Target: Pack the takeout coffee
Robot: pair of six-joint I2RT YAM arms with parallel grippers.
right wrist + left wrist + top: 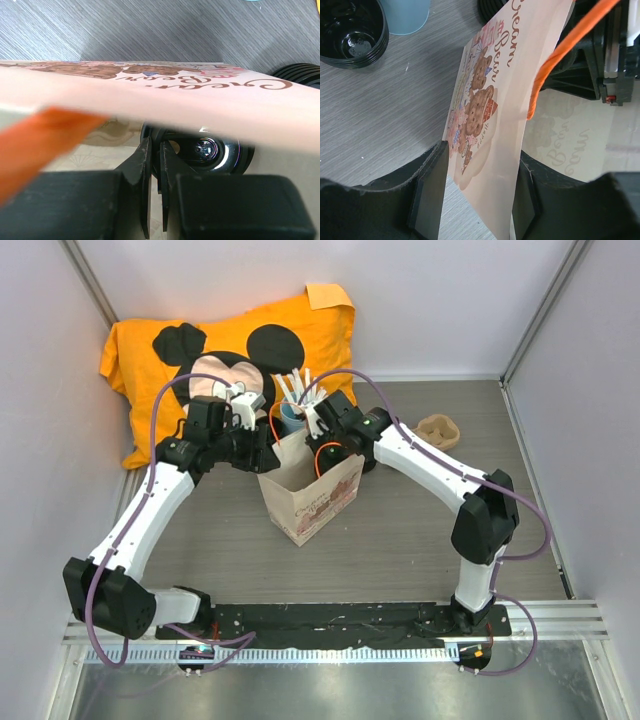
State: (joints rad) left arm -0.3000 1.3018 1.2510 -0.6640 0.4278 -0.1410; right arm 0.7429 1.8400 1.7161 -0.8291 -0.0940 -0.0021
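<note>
- Two grips: my left gripper (pixel 477 200), half open, clasps the paper bag (pixel 310 500) wall at its left rim.
- My right gripper (pixel 155 190), jaws nearly together, sits inside over the takeout coffee (pixel 205 152).
- Bare table (pixel 420 540) lies near and right.

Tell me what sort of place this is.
Probably a robot test cell, not a café: plain grey walls enclose a small table, two arms are bolted to a rail, and staged props include a printed paper bag and an orange cushion.
</note>
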